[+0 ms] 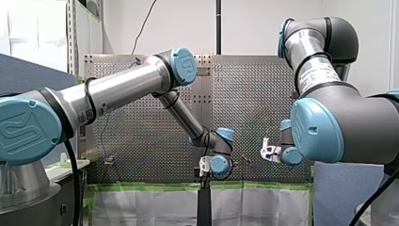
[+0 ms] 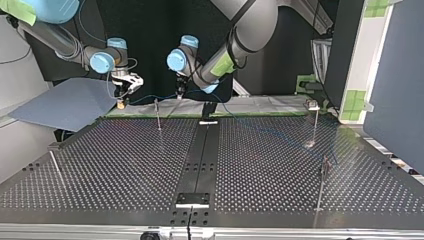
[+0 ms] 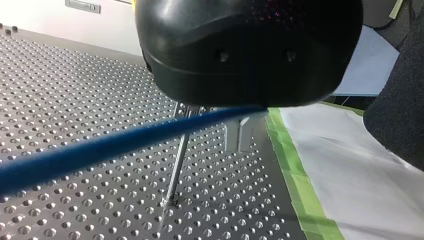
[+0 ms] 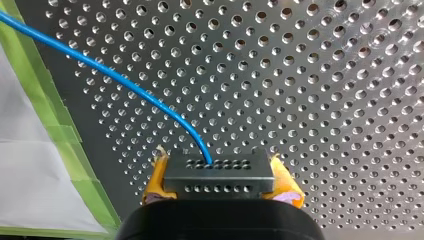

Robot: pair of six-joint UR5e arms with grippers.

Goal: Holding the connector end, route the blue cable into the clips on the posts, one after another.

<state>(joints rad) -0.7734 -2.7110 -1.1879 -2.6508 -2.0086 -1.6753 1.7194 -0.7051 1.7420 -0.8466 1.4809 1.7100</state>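
Blue cable [image 4: 125,82] hangs above the perforated table [image 2: 125,165], strung along its arm-side edge between the 2 grippers. My left gripper [image 2: 179,93]: cable passes under it; whether it grips, cannot tell. 1 thin post [image 3: 177,165] stands just beneath that span. My right gripper [image 4: 220,176]: yellow pads [image 4: 156,180] clenched on the dark connector [image 4: 218,187], with the cable leaving its face.

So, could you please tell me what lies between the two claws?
In the top view, the blue cable runs from the connector in my right claw to my left claw, past a thin post.
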